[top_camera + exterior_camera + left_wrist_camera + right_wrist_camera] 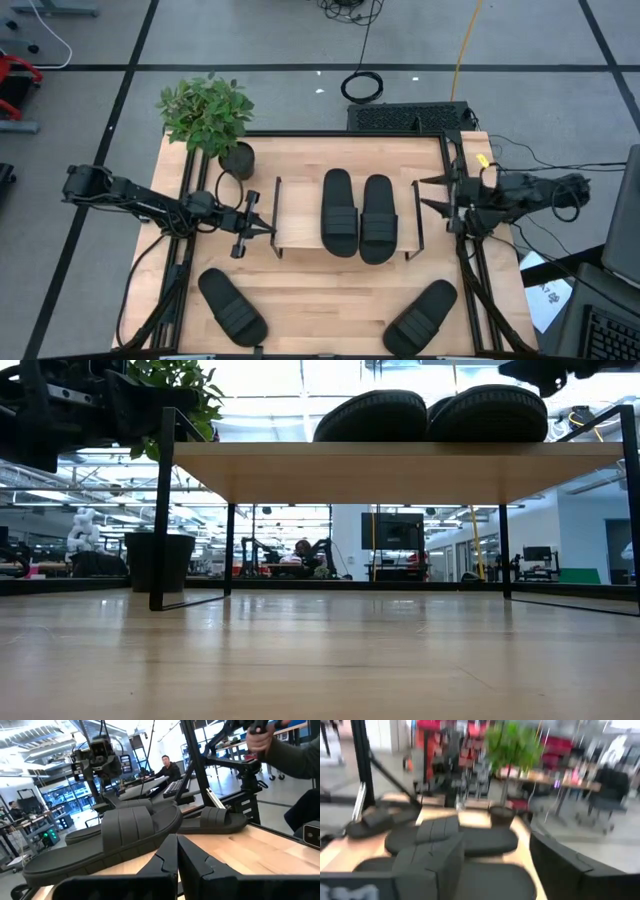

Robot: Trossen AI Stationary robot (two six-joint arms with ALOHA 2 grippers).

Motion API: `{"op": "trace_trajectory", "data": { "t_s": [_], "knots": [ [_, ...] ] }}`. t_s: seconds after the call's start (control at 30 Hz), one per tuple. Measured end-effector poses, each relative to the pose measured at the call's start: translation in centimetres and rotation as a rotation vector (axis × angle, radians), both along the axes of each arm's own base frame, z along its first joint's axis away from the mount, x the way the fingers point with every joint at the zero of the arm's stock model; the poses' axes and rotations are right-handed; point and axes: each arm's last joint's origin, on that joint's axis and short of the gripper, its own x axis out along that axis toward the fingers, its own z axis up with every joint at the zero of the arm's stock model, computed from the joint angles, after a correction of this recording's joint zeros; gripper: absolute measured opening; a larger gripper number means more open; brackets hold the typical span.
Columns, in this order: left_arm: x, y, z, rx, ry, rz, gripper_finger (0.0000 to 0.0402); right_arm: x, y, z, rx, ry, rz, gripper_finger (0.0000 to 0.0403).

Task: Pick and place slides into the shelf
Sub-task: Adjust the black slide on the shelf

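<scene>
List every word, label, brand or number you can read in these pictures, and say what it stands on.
None can be read.
Slides: plain black, no brand showing.
Shelf: bare wood.
Paper sheet beside the table: print too small to read.
Screens in the room behind: too small to read.

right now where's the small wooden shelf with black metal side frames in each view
High view: centre of table, small wooden shelf with black metal side frames.
Low view: board across the upper half.
Left wrist view: board under the sandals.
Right wrist view: beneath the sandals.
Shared landmark: two black slide sandals on top.
</scene>
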Motion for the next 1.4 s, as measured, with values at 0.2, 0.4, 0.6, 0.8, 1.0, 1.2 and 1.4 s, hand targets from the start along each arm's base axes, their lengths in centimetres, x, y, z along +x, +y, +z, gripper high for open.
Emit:
{"op": "trace_trajectory", "data": {
  "t_s": [0.2, 0.4, 0.6, 0.8, 1.0, 1.2, 1.4],
  "knots": [
    [0.0, 0.0, 0.1, -0.001, -0.008, 0.001, 0.0003, 3.8, 0.1, 1.4, -0.037, 0.274, -0.092, 0.0237],
    [0.0, 0.0, 0.1, -0.008, -0.006, 0.0, 0.0003, 7.8, -0.1, 2.2, -0.001, 0.405, 0.129, 0.0217],
    [0.0, 0.0, 0.1, -0.033, 0.001, -0.003, 0.0003, 10.6, -2.1, 3.3, 0.244, 0.523, 0.38, 0.0214],
    [0.0, 0.0, 0.1, -0.034, 0.005, -0.004, 0.0003, 12.0, -5.5, 3.6, 0.48, 0.595, 0.455, 0.0213],
    [0.0, 0.0, -0.2, -0.033, 0.034, -0.003, 0.0003, 12.4, -8.4, 2.2, 0.593, 0.687, 0.393, 0.0213],
    [0.1, 0.0, -0.6, -0.02, 0.07, -0.002, 0.0003, 13.9, -8.2, 0.9, 0.65, 0.738, 0.47, 0.0212],
    [0.1, 0.0, -0.6, -0.012, 0.072, -0.002, 0.0003, 15.1, -7.6, -0.4, 0.649, 0.812, 0.48, 0.0212]
  ]
}}
